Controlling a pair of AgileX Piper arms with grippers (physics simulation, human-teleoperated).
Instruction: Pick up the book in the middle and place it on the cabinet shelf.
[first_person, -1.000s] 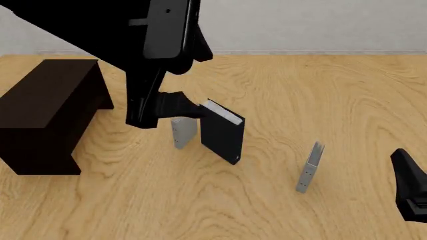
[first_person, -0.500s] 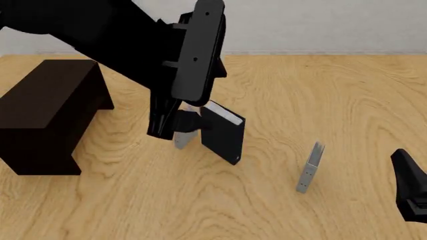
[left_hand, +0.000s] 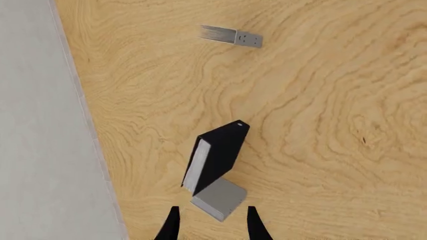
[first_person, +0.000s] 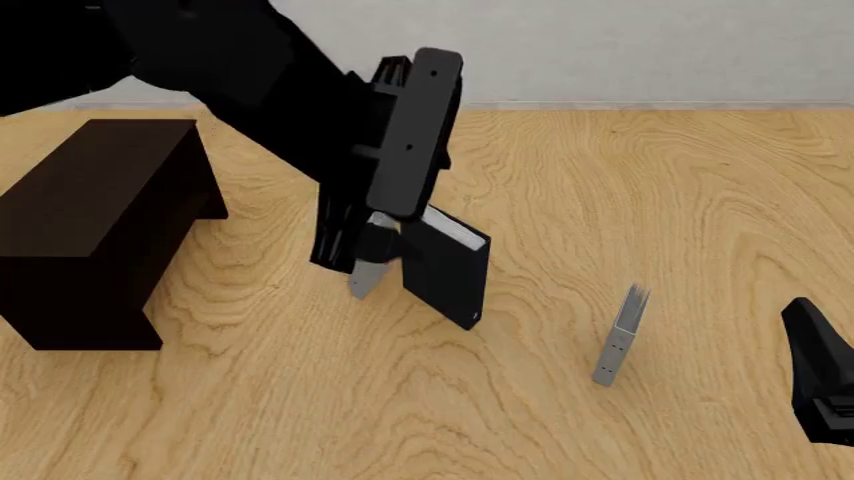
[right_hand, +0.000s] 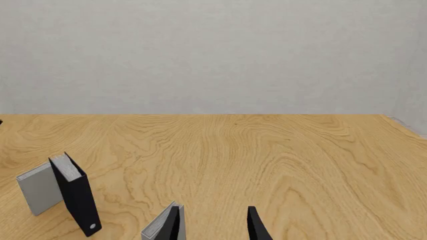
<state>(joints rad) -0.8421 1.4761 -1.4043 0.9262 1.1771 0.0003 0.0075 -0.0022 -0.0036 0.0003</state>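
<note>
A light wooden table with swirling grain fills the front view, with a pale grey wall along the top edge. At the left of the frame sits a large, blocky, very dark brown wooden cabinet with a flat top. Near the centre stands the thick black-covered book with a white page edge, upright on the table and well apart from the cabinet. Just beside it, on its left, stands a smaller grey book, partly hidden by the left arm, which reaches in from the upper left. The left gripper hangs above this pair of books; in its wrist view, its two dark fingertips are spread apart with nothing between them, released, the grey book just beyond them and the black book upright beside it. A thin grey book stands alone at the lower right of centre. The right gripper rests at the lower right edge of the front view; its wrist view shows its fingers parted and holding nothing.
</note>
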